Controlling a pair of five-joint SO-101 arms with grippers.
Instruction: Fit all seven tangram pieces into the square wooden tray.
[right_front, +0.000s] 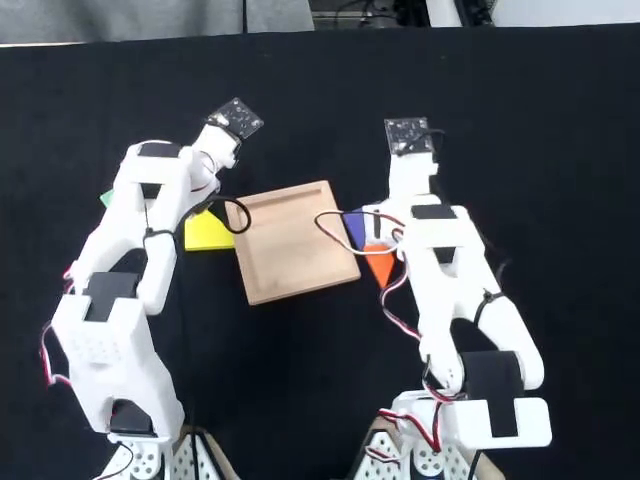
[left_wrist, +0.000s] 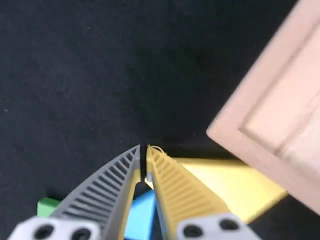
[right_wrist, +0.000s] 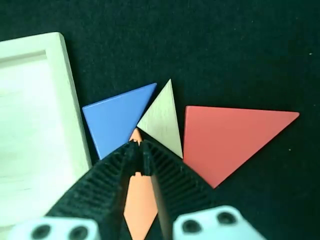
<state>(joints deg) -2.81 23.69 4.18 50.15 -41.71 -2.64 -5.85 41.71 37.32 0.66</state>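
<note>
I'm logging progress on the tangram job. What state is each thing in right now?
wooden tray: flat, no pieces inside.
left gripper: shut.
right gripper: shut, over the orange piece.
orange piece: flat, outside the tray.
yellow piece: flat, outside the tray.
blue triangle: flat, outside the tray.
cream triangle: flat, outside the tray.
red triangle: flat, outside the tray.

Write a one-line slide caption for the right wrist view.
Right pincer, shut, above an orange piece; blue triangle, pale triangle and red triangle lie near the wooden tray.

black table (right_front: 560, 150) with a wooden tray (right_front: 290, 255), a yellow piece (right_front: 205, 233), blue triangle (right_wrist: 117, 120), cream triangle (right_wrist: 162, 122), red triangle (right_wrist: 225, 137), orange piece (right_wrist: 140, 210)
</note>
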